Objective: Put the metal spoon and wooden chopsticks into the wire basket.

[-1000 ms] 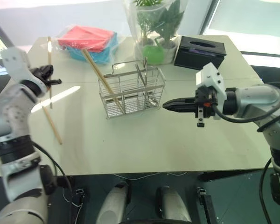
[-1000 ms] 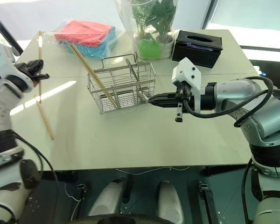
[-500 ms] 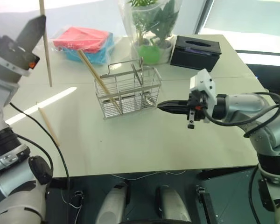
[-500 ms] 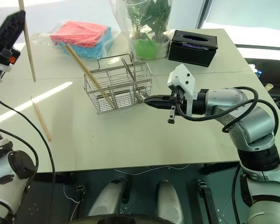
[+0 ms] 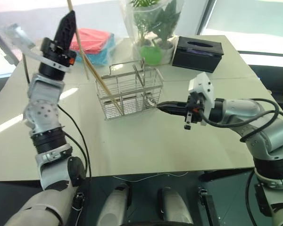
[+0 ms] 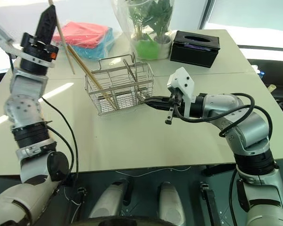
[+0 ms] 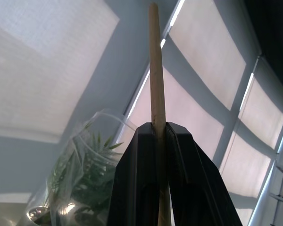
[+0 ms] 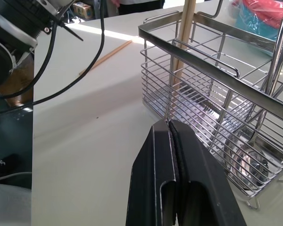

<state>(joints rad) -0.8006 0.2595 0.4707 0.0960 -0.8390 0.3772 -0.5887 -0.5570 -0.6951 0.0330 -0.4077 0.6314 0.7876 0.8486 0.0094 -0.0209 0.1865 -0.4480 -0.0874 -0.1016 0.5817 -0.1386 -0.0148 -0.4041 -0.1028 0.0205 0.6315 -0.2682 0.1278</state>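
Note:
The wire basket (image 5: 132, 92) stands mid-table. One of the wooden chopsticks (image 5: 100, 77) leans in its left end. The metal spoon (image 8: 245, 162) is inside the right end, bowl down. My left gripper (image 5: 66, 26) is raised to the left of and above the basket, pointing up. It is shut on another chopstick (image 7: 156, 70), which hangs steeply with its lower tip (image 5: 86, 75) above the table by the basket's left end. A third chopstick (image 8: 106, 57) lies flat on the table. My right gripper (image 5: 159, 107) is shut and empty, with its tips right at the basket's right end.
A black tissue box (image 5: 200, 49) sits at the back right. A potted plant in clear wrap (image 5: 153, 28) stands behind the basket. Red and blue packets in plastic (image 5: 94, 40) lie at the back left. The table's front edge (image 5: 146, 172) runs below the basket.
My left arm has swung right and upward toward the basket with the chopstick, and its wrist has turned so the gripper points up. The right gripper has stayed beside the basket.

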